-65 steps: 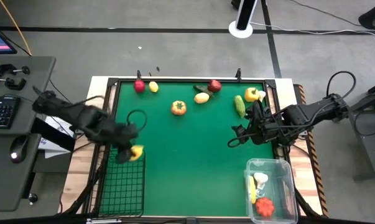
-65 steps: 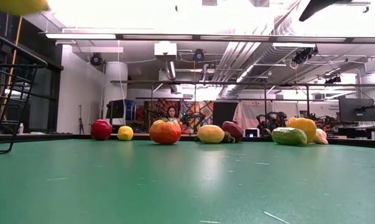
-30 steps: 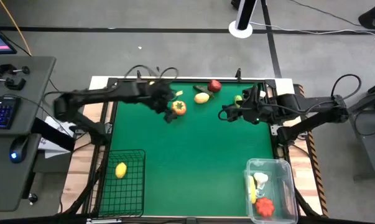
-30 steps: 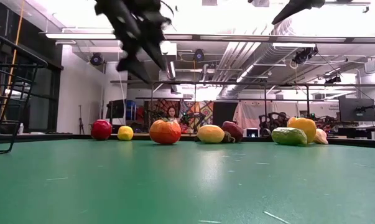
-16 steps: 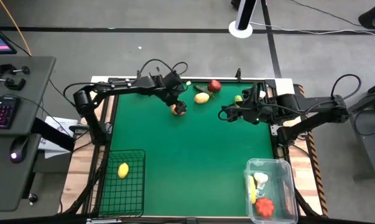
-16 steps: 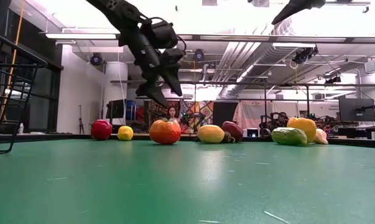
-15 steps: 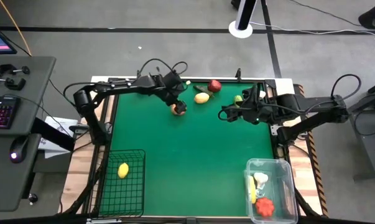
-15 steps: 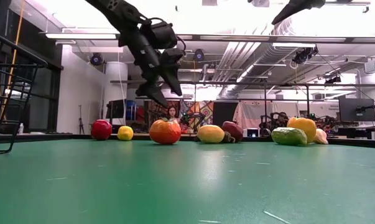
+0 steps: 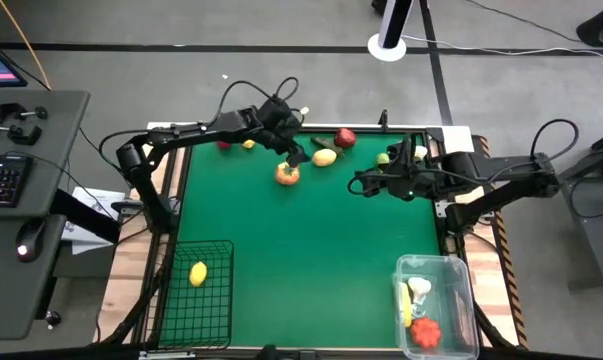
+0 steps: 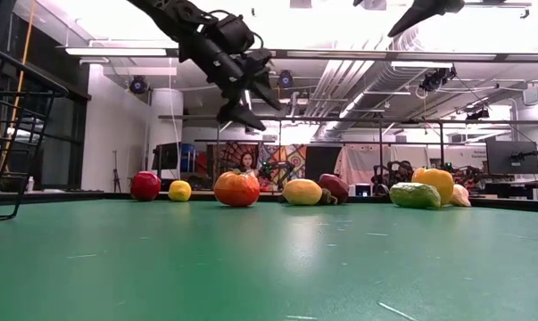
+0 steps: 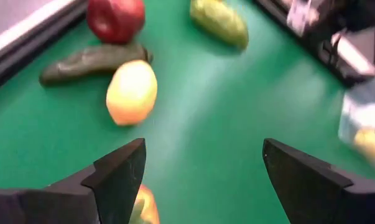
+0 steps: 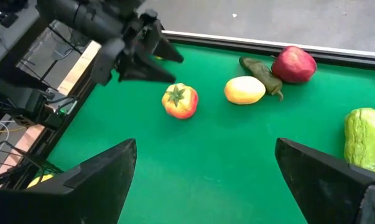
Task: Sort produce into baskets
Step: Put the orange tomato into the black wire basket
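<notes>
- The left claw point(image 9: 294, 152) hangs above the far part of the green desk point(image 9: 311, 250), its two dark fingers point(image 11: 122, 171) spread apart with nothing between them.
- Just below and in front of it sits the orange-red tomato-like piece point(image 9: 287, 173), clear of the fingers; in the low view the left claw point(image 10: 244, 98) is well above that piece point(image 10: 237, 188).
- Just beyond the left claw lie a yellow lemon-shaped piece point(image 11: 132, 91), a dark green pepper point(image 11: 91, 61) touching it, and a red apple point(image 11: 115, 17) at the pepper's far end.
- In the high view these three sit near the desk's far edge: yellow piece point(image 9: 324, 157), dark pepper point(image 9: 322, 144), red apple point(image 9: 345, 137).
- Behind the left arm, at the far left corner, are another red piece point(image 9: 224, 143) and a small yellow one point(image 9: 248, 144).
- The right claw point(image 9: 366, 186) hovers over the right side of the desk, its fingers point(image 12: 94, 180) wide apart and empty.
- A light green bumpy vegetable point(image 12: 362, 138) lies close beside the right arm, and the low view shows a yellow-orange pepper point(image 10: 434, 183) and a pale piece point(image 10: 459, 195) right by it.
- The black wire basket point(image 9: 194, 303) stands at the near left corner with one yellow fruit point(image 9: 196, 273) inside.
- The clear plastic basket point(image 9: 436, 305) stands at the near right corner, holding a white piece point(image 9: 419, 288), a yellow one point(image 9: 405, 304) and a red one point(image 9: 426, 333).
- Left of the desk a side desk carries a keyboard point(image 9: 1, 181) and a mouse point(image 9: 29, 238).
</notes>
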Tool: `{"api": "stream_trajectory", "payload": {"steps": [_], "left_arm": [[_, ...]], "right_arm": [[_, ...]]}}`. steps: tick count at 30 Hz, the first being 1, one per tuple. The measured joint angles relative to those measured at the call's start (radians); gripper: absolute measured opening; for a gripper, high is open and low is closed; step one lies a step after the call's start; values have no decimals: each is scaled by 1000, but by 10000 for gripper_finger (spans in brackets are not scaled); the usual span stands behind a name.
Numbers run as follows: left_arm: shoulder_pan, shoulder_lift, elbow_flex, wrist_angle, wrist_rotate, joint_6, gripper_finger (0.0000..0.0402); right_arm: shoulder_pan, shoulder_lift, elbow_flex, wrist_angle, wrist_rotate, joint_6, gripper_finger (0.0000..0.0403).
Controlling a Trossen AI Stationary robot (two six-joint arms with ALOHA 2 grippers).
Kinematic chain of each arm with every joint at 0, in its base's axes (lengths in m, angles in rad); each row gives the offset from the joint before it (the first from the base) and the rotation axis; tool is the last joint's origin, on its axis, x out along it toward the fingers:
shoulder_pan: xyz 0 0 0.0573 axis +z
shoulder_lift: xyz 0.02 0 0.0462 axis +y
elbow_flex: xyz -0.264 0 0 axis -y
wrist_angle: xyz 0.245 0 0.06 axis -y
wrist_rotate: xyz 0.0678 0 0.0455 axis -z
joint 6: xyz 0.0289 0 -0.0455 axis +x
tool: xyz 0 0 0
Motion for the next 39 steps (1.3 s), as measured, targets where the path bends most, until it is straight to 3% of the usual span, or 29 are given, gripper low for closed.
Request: {"api": "stream_trajectory", "payload": {"steps": [9,14,21,30,34,39], "left_arm": [[0,0,0,112,-31,-14,310],[11,0,0,41,-67,12,313],[34,9,-1,-85,-209,140,345],[19,54,-8,-117,-216,-8,345],[3,119,-14,-191,-213,10,345],[-19,154,-10,-161,-226,43,345]], "right_arm": [[0,28,0,7,-23,-1,374],[0,39,0,4,-23,-2,374],[0,39,0,3,-26,-3,374],[0,39,0,2,-29,-3,374],[0,39,0,-4,-30,-3,374],[0,39,0,-15,-30,-3,374]]}}
